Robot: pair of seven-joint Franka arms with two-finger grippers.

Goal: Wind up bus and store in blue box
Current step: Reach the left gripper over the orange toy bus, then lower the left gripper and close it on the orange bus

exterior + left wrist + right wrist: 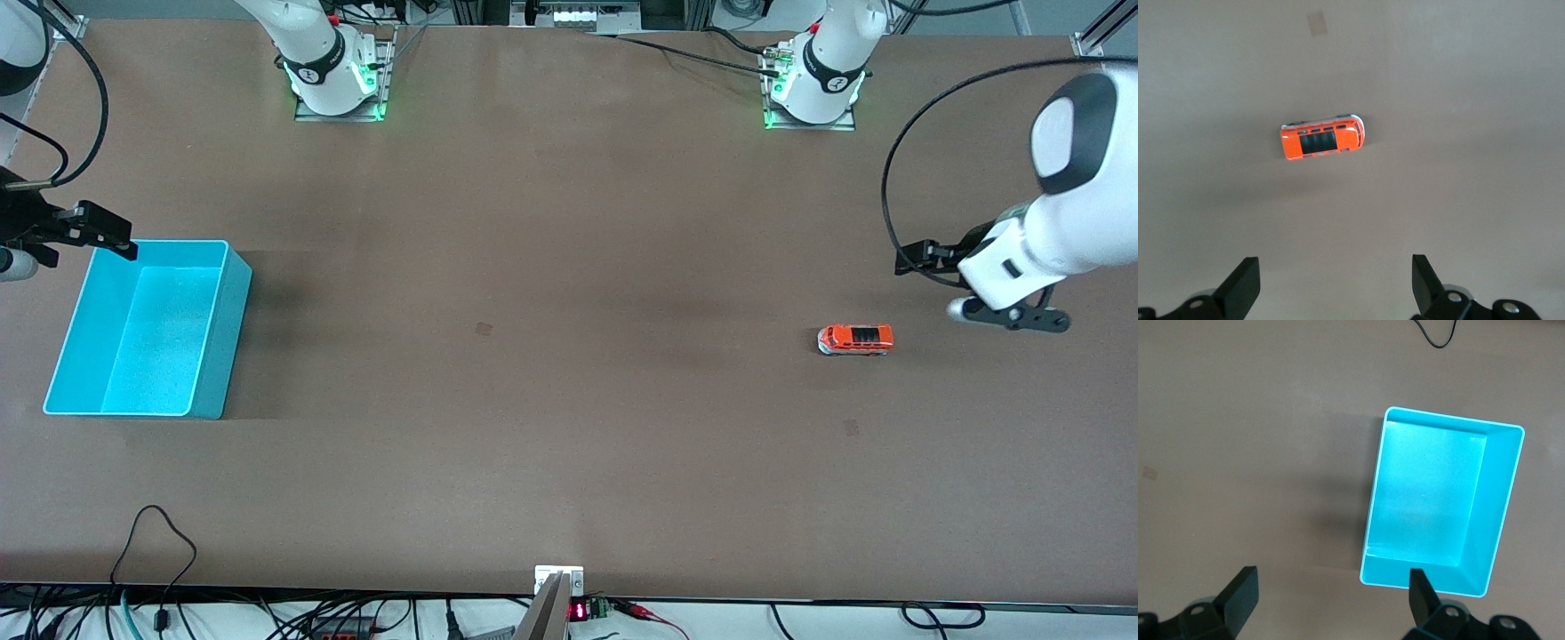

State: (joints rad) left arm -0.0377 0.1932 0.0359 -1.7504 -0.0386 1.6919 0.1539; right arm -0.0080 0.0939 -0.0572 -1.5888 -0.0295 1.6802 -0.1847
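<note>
Front view: the bus (854, 340) sits upright on the table (551, 356) toward the left arm's end, below and to the left of the left gripper (1336, 283), fingers (1245, 283) spread, empty; the blue box (151, 327) lies at the right arm's end, at four o'clock of the right gripper (1331, 603), fingers apart, empty.

Both arms have glossy white rounded shells with black bands at the joints; their bases (338, 80) sit on grey metal plates lit green at the edges, with small red fittings beside them. The left arm's wrist carries a grey oval cap ringed in black and a looping black cable (898, 178). Fingers (1241, 287) are matte black, wedge-shaped, on black mounts with silver screws.
</note>
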